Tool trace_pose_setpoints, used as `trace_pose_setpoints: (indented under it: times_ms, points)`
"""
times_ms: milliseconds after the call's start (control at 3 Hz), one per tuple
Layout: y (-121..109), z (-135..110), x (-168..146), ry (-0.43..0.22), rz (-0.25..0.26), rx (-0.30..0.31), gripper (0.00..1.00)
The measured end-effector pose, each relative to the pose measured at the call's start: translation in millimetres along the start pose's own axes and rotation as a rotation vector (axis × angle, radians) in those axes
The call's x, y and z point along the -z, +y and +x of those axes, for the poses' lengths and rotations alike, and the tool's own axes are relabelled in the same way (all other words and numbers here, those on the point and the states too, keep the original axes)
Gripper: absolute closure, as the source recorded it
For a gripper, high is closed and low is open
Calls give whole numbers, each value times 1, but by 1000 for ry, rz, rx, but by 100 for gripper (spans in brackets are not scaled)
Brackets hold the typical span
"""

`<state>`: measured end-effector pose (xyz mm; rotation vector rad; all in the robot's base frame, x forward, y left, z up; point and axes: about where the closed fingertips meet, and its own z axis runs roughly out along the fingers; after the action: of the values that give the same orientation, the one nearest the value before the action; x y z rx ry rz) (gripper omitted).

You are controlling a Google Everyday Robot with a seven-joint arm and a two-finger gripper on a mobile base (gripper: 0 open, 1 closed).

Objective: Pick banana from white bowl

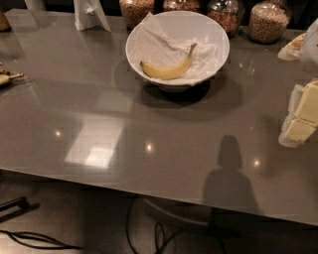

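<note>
The yellow banana [168,71] lies in the white bowl [220,36], on the crumpled white paper that lines it, with its brownish stem tip pointing up and to the right. The bowl stands at the back middle of the grey table [149,134]. My gripper [300,118], white with pale yellow parts, comes in at the right edge of the view. It is to the right of the bowl and nearer the front, well apart from it and from the banana. It holds nothing that I can see.
Several glass jars of grains [268,21] stand in a row behind the bowl. A white stand [91,15] is at the back left and a small object [7,78] at the left edge. Cables [39,240] lie on the floor below the table's front edge.
</note>
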<state>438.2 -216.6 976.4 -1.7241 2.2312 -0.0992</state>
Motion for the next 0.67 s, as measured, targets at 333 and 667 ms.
trace_pose_setpoints:
  times_ms: [333, 667]
  points:
    - [0, 0, 0, 0, 0, 0, 0]
    - [-4, -8, 3, -38, 21, 16, 0]
